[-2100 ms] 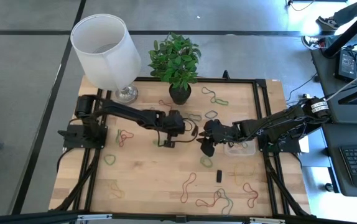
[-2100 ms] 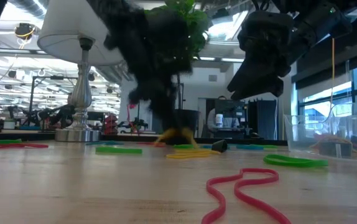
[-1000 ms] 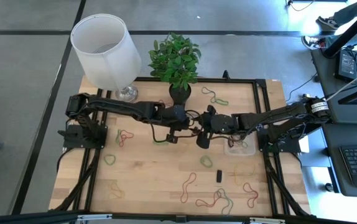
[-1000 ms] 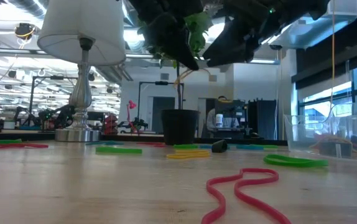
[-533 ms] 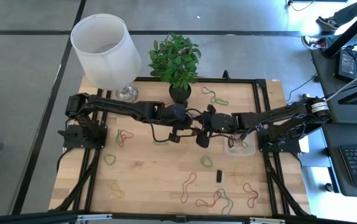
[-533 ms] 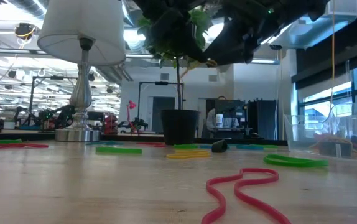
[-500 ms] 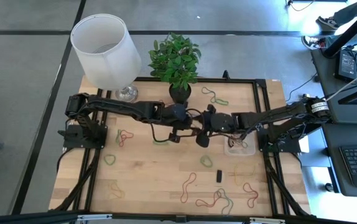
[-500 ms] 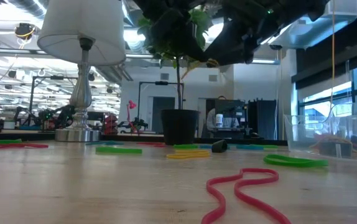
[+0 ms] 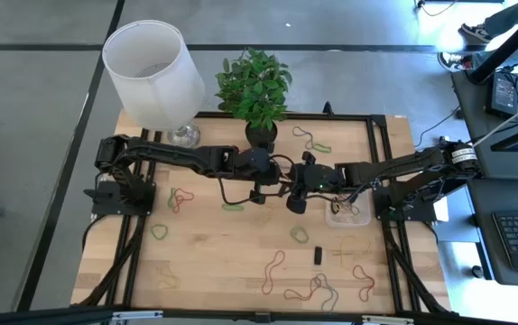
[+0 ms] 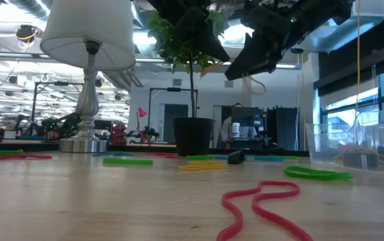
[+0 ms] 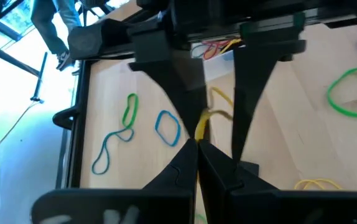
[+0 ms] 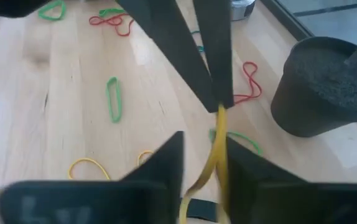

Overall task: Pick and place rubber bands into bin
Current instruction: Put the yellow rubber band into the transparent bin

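Left gripper (image 11: 196, 146) shut on yellow rubber band (image 11: 202, 121), raised mid-table before plant pot (image 12: 328, 84). Right gripper (image 12: 204, 149) partly open astride that band, seemingly not yet clamping. Bin (image 9: 346, 214) just beyond.

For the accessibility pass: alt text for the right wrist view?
A yellow rubber band hangs pinched in the left gripper, passing between the right gripper's two fingers. Below lie the wooden table, loose green and red bands, and the black plant pot.
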Robot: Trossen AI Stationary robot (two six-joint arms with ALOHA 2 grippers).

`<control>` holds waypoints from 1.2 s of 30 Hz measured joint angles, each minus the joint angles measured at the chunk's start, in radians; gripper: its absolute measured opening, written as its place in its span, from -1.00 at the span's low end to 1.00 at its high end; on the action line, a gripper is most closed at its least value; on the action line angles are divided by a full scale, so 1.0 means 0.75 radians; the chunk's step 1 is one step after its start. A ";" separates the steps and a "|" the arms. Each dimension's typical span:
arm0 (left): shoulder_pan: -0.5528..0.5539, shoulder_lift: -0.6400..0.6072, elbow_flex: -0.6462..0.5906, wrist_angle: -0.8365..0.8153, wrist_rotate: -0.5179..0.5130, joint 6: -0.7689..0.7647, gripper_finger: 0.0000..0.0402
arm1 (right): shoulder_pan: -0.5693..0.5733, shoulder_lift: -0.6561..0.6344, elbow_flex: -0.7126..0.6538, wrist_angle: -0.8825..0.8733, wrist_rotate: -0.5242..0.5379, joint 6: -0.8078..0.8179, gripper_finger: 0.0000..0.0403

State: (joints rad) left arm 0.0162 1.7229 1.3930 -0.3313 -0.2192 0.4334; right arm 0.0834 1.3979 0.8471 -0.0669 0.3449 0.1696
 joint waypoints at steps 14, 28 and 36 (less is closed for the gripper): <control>-0.003 0.000 0.000 0.033 -0.073 -0.259 -0.65 | -0.068 -0.043 -0.001 -0.090 -0.128 -0.199 -0.98; -0.012 -0.017 -0.001 0.030 -0.159 -0.492 -0.44 | -0.200 -0.580 -0.001 -0.849 -0.121 -0.010 -0.99; -0.017 -0.017 -0.001 0.032 -0.161 -0.496 -0.44 | -0.222 -0.866 -0.001 -1.357 -0.102 0.401 -0.99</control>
State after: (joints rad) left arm 0.0036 1.7103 1.3926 -0.3072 -0.3397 0.0616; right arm -0.0834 0.7481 0.8460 -1.0844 0.2687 0.4701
